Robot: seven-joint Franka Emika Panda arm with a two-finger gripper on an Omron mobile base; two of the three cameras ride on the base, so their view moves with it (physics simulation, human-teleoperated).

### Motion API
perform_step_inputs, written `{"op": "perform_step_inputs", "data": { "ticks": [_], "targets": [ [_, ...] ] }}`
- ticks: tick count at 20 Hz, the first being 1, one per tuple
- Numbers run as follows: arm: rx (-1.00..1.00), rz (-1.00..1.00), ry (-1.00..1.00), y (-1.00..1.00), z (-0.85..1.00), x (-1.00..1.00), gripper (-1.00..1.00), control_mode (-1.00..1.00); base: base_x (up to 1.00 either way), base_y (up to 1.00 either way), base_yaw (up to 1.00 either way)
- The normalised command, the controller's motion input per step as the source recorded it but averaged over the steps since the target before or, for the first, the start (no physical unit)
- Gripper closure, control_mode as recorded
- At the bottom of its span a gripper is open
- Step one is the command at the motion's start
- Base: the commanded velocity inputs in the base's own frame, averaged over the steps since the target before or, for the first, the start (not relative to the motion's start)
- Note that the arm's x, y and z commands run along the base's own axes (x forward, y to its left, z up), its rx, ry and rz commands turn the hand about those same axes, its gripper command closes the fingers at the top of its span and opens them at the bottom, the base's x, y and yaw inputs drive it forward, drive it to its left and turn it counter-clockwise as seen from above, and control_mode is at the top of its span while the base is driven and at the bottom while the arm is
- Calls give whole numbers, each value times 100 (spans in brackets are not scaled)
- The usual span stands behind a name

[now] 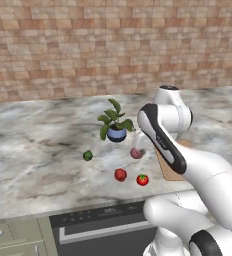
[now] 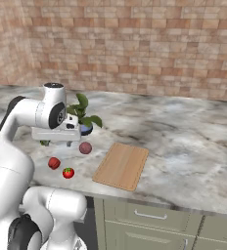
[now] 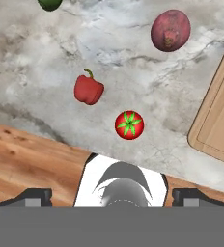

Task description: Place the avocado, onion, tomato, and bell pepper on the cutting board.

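Four foods lie on the marble counter, left of the cutting board (image 2: 121,166). The avocado (image 1: 88,155) is farthest left, and the purplish onion (image 1: 136,153) sits nearest the board. In front of them lie the bell pepper (image 1: 120,174) and the green-capped tomato (image 1: 142,180). My gripper (image 2: 69,142) hangs above the counter over this group. In the hand view the gripper (image 3: 113,198) is open with nothing between its fingertips (image 3: 34,197), looking down on the tomato (image 3: 129,125), pepper (image 3: 88,89), onion (image 3: 170,30), avocado (image 3: 49,4) and the board's edge (image 3: 220,120).
A potted plant (image 1: 115,125) in a blue pot stands just behind the onion. The counter's front edge runs close below the tomato, with an oven front (image 1: 103,225) underneath. A brick wall closes the back. Marble stretches right of the board.
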Motion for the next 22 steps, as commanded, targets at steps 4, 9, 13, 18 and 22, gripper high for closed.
{"op": "perform_step_inputs", "data": {
  "ticks": [4, 9, 13, 18, 22],
  "targets": [
    [0, 2, 6, 0, -15, 8, -100, -100, 0, 0, 0],
    [0, 3, 0, 0, -13, 6, -100, -100, 0, 0, 0],
    [0, 3, 0, 0, -15, 17, -100, -100, 0, 0, 0],
    [0, 1, 0, -4, -18, 17, -100, -100, 0, 0, 0],
    [0, 0, 0, -14, -26, 10, -100, -100, 0, 0, 0]
  ]
}}
